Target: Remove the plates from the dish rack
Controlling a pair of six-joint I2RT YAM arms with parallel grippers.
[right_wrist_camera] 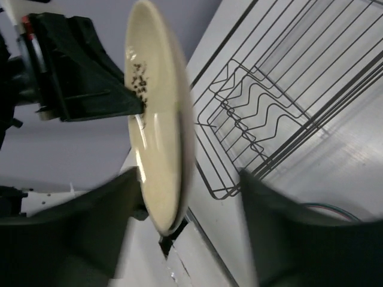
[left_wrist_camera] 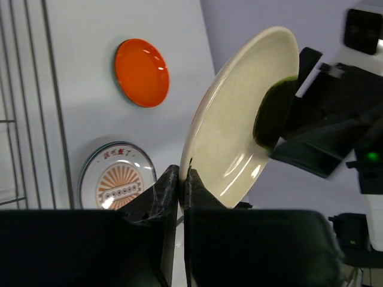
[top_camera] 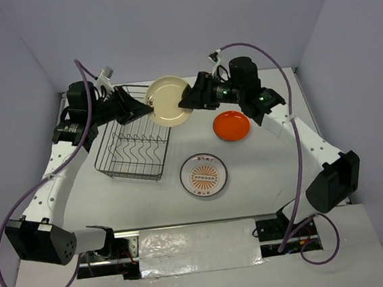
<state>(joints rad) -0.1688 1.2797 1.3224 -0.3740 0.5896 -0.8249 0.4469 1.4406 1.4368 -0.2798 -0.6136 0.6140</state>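
My left gripper (top_camera: 145, 108) is shut on the rim of a cream plate (top_camera: 169, 101) and holds it nearly flat in the air, right of the dish rack (top_camera: 132, 149). The left wrist view shows the jaws pinching the plate's lower rim (left_wrist_camera: 182, 178). My right gripper (top_camera: 187, 102) is open, with the plate's opposite rim (right_wrist_camera: 161, 137) between its spread fingers (right_wrist_camera: 90, 227), close to the left one. The rack (right_wrist_camera: 281, 101) holds no plates. An orange plate (top_camera: 231, 125) and a sunburst plate (top_camera: 203, 175) lie flat on the table.
The orange plate (left_wrist_camera: 142, 72) and the sunburst plate (left_wrist_camera: 118, 177) lie on the table below the held plate. The table's back edge and the wall are close behind both grippers. The right arm's purple cable loops over the right side.
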